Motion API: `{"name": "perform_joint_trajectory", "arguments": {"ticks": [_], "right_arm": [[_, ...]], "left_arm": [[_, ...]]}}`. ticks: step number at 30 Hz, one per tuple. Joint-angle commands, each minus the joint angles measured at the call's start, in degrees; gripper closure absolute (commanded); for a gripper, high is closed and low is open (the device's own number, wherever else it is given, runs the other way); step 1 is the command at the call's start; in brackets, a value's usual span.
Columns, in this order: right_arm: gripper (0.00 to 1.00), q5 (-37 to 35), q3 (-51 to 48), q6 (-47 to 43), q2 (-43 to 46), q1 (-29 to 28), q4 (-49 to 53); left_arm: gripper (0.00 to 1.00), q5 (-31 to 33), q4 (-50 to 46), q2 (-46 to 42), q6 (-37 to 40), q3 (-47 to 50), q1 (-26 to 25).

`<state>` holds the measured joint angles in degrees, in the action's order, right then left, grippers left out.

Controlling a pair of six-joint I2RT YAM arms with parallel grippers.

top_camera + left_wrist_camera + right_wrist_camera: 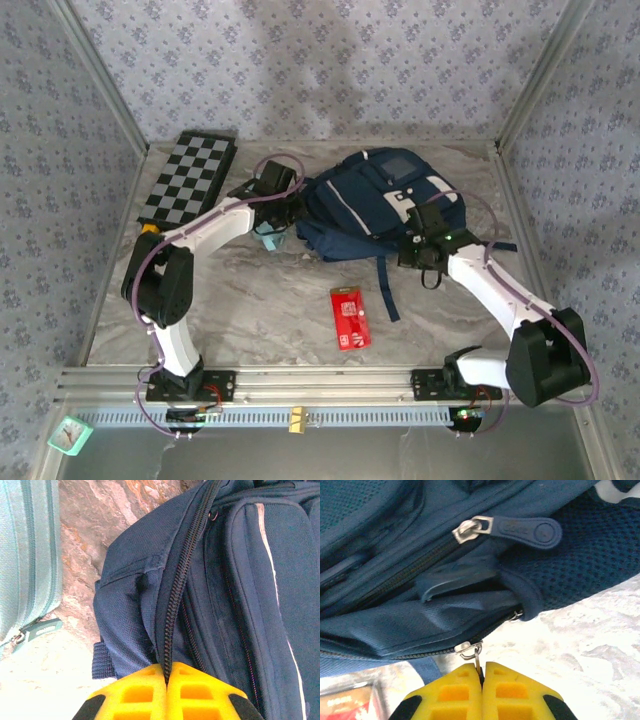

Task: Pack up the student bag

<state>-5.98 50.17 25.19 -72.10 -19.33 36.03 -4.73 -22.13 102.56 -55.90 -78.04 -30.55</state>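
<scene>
While both arms lean in over the grey marbled tabletop, the student bag, a big navy-blue fabric backpack with white pocket patches, lies slumped between the two grippers, and each one has a bite on it.

Left gripper first. Its yellow fingers are pressed tight together with no gap at all. The bag's black zipper track runs straight into the seam between them, so it is pinching the bag right at that zipper. Off to this gripper's left in its wrist view sits a pale teal fabric pouch with its own zipper tab. It is near the bag but apart from it, with bare tabletop between them.

Over to the right gripper. Its fingers are clamped together too, and caught between the tips is a thin metal zipper pull hanging off the bag's lower edge. Further ahead of this gripper, a long navy rubber zipper tab lies flat on the fabric.

From above, a flat red packet lies on the tabletop behind the grippers, toward the arm bases. A dark strap trails off the bag just beside it. A flat black-and-white chessboard lies out to the left gripper's left, clear of the bag.
</scene>
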Motion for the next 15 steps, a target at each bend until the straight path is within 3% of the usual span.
{"name": "perform_joint_trajectory", "arguments": {"ticks": [1,5,8,11,15], "right_arm": [[1.0,-5.2,-1.48,-3.28,2.76,0.35,4.33],[1.0,-1.49,-1.31,-4.48,0.0,-5.62,0.93],[1.0,2.63,-0.39,-5.19,-4.07,-8.63,-1.37],[1.0,2.69,0.34,-4.8,-6.93,-10.63,-4.13],[1.0,1.59,0.27,-3.09,-8.35,-10.65,-4.81]], "left_arm": [[1.0,9.14,1.0,0.81,2.77,-2.69,3.92],[0.99,2.04,3.66,0.95,2.03,-3.08,3.21],[0.89,1.63,3.5,0.17,2.41,-3.93,1.73],[0.63,-0.06,0.68,-0.33,2.37,-4.96,1.72],[0.38,-0.79,2.99,-5.77,-1.89,2.85,0.21]]}}
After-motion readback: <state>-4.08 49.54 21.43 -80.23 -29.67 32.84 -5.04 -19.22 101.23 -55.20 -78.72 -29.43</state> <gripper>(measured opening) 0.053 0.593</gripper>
